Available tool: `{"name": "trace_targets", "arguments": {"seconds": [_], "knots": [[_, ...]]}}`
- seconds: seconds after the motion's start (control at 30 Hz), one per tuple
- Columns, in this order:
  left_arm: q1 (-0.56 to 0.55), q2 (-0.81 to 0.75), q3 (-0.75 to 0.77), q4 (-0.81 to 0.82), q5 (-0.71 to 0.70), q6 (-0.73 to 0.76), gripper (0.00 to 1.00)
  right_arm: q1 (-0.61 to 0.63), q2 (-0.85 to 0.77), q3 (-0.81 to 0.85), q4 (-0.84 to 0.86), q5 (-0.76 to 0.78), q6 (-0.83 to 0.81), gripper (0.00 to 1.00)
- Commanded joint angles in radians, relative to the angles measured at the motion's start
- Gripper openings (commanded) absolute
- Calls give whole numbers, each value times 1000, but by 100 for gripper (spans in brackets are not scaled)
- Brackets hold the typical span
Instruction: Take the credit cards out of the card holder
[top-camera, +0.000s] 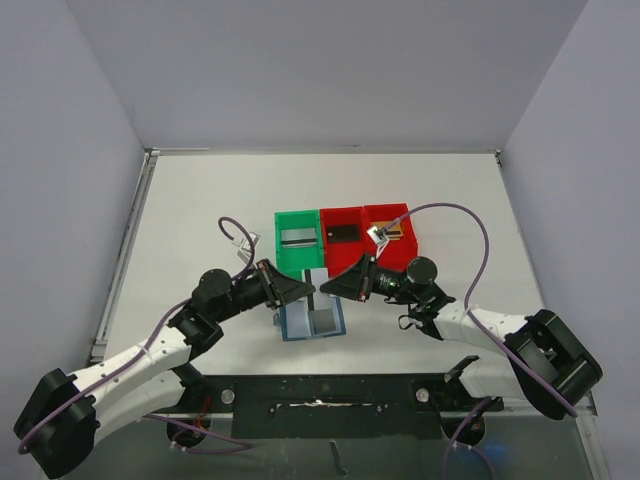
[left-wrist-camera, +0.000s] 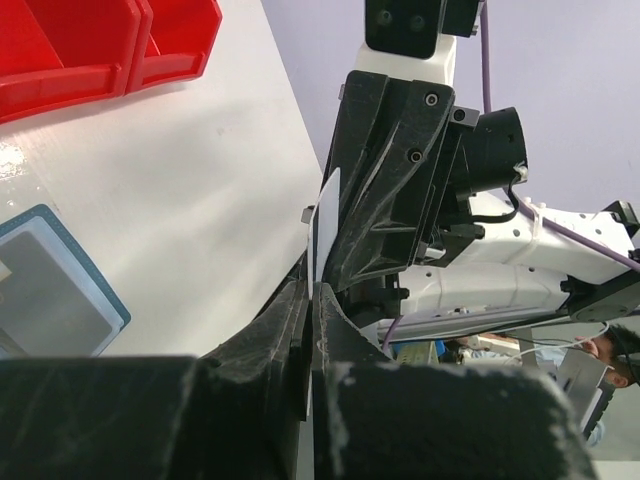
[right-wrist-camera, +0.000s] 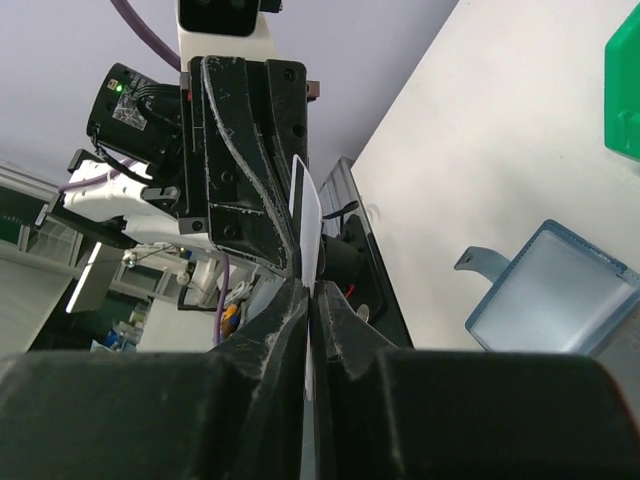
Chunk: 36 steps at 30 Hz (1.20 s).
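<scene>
**Count, left to right, top view**
- Table (top-camera: 200, 200): one, white.
- Grippers: two, meeting tip to tip over the near middle of the table.
  - Left gripper (top-camera: 308, 291) comes in from the left.
  - Right gripper (top-camera: 330, 289) comes in from the right.
- Card holder (top-camera: 312, 322): one, blue. Lies opened flat on the table, directly beneath the meeting fingertips and just near of the bins.
- Bins: three, in a row, side walls touching.
  - Green bin (top-camera: 298, 240) on the left, holding one grey card (top-camera: 298, 238).
  - Middle red bin (top-camera: 342, 236), holding one dark card (top-camera: 343, 233).
  - Right red bin (top-camera: 392, 226), holding one brownish card (top-camera: 397, 236). The small pale thing seen at that card's left is part of the right arm.

**Jaws**
- Left: closed on one white card (left-wrist-camera: 325, 225), seen edge-on.
- Right: likewise pinched on the same white card, from the opposite end.

**View against view**
- Top view alone: all three bins and their contents. The held card is hard to make out between the black fingers.
- Left wrist alone: the card's thin edge rising from its own fingers into the facing gripper. Also shows the outer walls of both red bins, no green bin, and one corner of the card holder at lower left.
- Right wrist alone: one corner of the green bin at the right edge and no red bins. Also shows one pale panel of the card holder with a blue tab sticking out on its left.
</scene>
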<state>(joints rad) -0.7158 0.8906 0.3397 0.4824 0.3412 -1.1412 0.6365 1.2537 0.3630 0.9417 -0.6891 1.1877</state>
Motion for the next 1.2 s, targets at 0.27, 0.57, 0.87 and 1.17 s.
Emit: {"name": "trace_targets", "arguments": {"seconds": [0.27, 0.57, 0.87, 1.17], "knots": [[6, -50, 83, -182, -84, 75, 67, 0, -86, 33, -62, 20, -85, 0], [16, -90, 295, -743, -383, 277, 70, -3, -221, 164, -632, 317, -410, 0], [208, 8, 490, -1108, -515, 447, 73, 90, -103, 369, -790, 601, -838, 0], [718, -28, 489, -1106, -221, 627, 74, 175, 154, 623, -878, 775, -1370, 0]]}}
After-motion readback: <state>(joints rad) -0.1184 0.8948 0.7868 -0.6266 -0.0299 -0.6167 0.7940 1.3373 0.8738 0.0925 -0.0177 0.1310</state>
